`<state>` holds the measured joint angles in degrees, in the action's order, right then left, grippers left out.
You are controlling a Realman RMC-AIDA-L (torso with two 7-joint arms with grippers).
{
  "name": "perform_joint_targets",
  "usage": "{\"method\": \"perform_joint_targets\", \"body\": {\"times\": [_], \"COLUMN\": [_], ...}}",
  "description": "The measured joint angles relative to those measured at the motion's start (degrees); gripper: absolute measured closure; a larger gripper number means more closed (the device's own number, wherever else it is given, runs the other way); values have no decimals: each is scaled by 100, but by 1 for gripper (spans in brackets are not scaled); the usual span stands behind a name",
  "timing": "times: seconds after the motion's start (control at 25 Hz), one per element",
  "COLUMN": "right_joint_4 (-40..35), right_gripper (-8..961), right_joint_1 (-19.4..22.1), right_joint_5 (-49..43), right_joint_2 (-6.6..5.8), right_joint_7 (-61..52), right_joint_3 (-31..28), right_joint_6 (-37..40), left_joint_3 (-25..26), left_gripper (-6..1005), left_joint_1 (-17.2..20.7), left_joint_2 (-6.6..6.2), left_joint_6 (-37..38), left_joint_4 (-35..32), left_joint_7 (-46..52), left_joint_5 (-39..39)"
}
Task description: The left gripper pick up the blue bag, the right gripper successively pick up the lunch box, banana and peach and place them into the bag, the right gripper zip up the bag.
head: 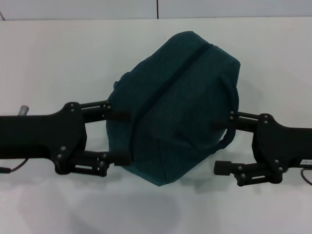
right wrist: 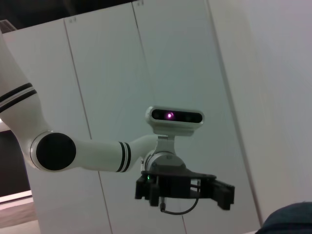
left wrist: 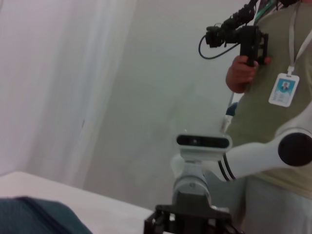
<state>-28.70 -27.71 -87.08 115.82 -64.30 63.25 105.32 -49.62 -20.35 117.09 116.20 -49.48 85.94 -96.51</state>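
Teal blue bag [head: 175, 105] sits zipped mid-bench, nearer the far edge; left gripper [head: 119, 137] and right gripper [head: 220, 145] flank it, both spread wide.

No text can be read anywhere. The white label [head: 306, 161] behind the right claw [head: 225, 145] is illegible. So is the badge [left wrist: 283, 90] above the far claw.

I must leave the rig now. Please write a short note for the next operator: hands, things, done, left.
Left hand: open, fingers at the left side of the bag.
Right hand: open, fingers at the bag's right side, near a handle.
Bag: on the white table, zip looks closed.
Lunch box, banana, peach: none in view, perhaps already inside.
Done: zipping, it seems.
Left: probably only confirming the contents.
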Motion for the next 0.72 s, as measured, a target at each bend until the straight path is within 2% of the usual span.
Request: {"method": "perform_joint_targets", "body": {"times": [0.36,0.72], "right_joint_4": [44,22], "right_gripper": [96,97], "right_joint_1": [-114,-121], "right_joint_5": [35,21], "right_joint_2": [10,-12], "right_joint_7": [-9,-12], "right_joint_3": [49,72], "right_joint_6": [-57,-47], "left_joint_3": [-74,-74], "left_gripper": [122,122], "left_joint_1": [64,75], "left_joint_2": [-70,-75], "left_joint_6": [5,7], "left_joint_4": [339,437], "left_joint_7": [-395,-590], "left_joint_5": [-52,-53]}}
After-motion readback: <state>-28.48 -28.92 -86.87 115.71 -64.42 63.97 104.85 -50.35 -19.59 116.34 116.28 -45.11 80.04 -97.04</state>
